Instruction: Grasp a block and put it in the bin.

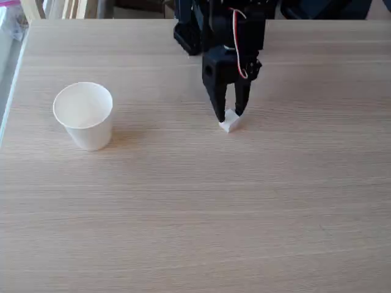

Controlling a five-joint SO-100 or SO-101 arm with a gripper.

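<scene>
Fixed view, looking down over a light wooden table (195, 213) with fine grain lines running left to right

In the upper middle of the frame: the black arm (220, 30), coming in from the top edge, with a red and white wire (239, 49) looping down along its right side. Below it, the gripper (230, 113), pointing down at a slant toward the table surface, tips just right of the picture centre

Between the two fingertips: the small white block (230, 122), resting on the table, a little tilted toward the camera. Left finger (217, 104) long and tapering, touching the block's upper left edge; right finger shorter in this view, at the block's upper right. Pincer narrowly spread, closed in around the block on both sides; whether pressing firmly on it or only touching, cannot tell from this angle

In the left part of the frame, at about the same height as the block: the bin (84, 116), a white paper cup, standing upright, round rim open upward, soft shadow to its right. Well apart from the block and the gripper, bare table between them

Along the top left edge: pale wooden furniture legs (36, 7) behind the table
</scene>
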